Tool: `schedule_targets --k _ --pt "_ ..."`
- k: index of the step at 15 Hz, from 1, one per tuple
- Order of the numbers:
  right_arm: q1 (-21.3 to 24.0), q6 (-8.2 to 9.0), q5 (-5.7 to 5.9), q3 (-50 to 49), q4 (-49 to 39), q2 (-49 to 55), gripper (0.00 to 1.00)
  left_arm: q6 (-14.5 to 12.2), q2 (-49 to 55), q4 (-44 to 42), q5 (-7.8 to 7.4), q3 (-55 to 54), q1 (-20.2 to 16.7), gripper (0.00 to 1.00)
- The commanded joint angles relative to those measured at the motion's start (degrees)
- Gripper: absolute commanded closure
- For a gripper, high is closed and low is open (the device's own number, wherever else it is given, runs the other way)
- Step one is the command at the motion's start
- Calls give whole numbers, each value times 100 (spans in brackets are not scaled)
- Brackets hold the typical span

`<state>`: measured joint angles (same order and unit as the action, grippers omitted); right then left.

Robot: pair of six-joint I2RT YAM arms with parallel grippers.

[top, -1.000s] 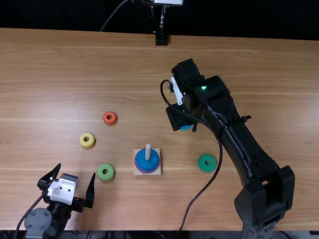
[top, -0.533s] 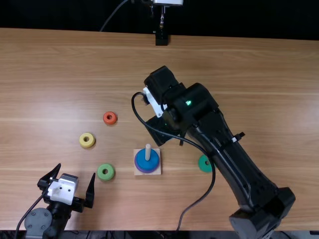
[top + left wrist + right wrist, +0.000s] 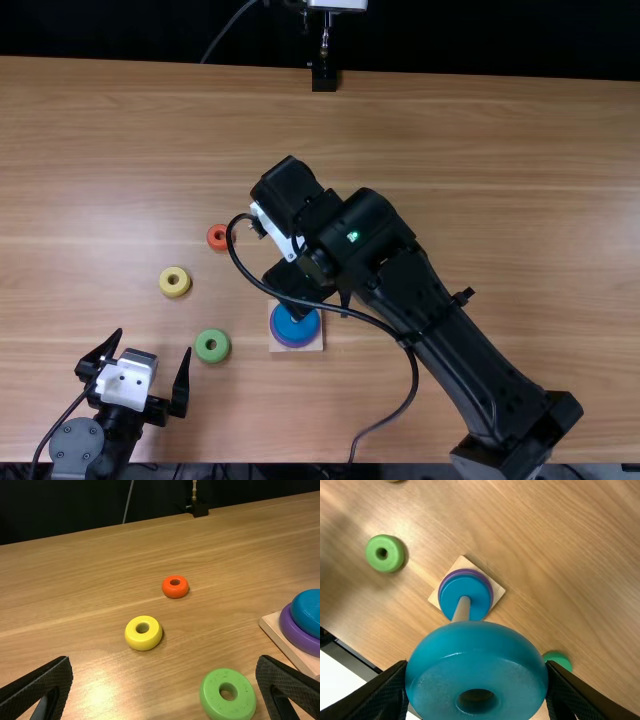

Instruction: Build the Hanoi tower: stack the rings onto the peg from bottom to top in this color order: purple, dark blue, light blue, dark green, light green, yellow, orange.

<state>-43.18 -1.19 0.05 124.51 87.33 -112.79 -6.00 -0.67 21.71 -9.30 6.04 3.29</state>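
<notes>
My right gripper (image 3: 300,282) is over the far side of the peg base (image 3: 312,342). In the right wrist view my right gripper (image 3: 476,667) is shut on the light blue ring (image 3: 475,655), held near the top of the wooden peg (image 3: 462,609). The dark blue ring (image 3: 474,586) lies on the purple ring (image 3: 491,589) around the peg. Low at the left, my left gripper (image 3: 153,345) stands open and empty; its fingers are wide apart in the left wrist view, left gripper (image 3: 164,661). Loose rings: light green (image 3: 212,357), yellow (image 3: 175,269), orange (image 3: 213,237), dark green (image 3: 559,659).
The right arm (image 3: 430,310) stretches diagonally across the table (image 3: 500,150) from the lower right, a black cable (image 3: 385,325) looping beside it. A black stand (image 3: 324,78) is at the far edge. The light green ring sits between the left gripper and the peg base.
The right gripper has moved left and toward the near edge, from beyond the peg base to above it, carrying the light blue ring. The left arm and the loose rings have stayed put.
</notes>
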Motion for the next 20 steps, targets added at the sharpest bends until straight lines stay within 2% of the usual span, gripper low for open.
schedule_targets --k 1,20 --pt "-103 3 16 100 6 161 100 -86 67 434 -61 -604 -39 0" --pt "-138 66 16 -102 -36 -340 100 -86 67 434 -61 -604 -39 0"
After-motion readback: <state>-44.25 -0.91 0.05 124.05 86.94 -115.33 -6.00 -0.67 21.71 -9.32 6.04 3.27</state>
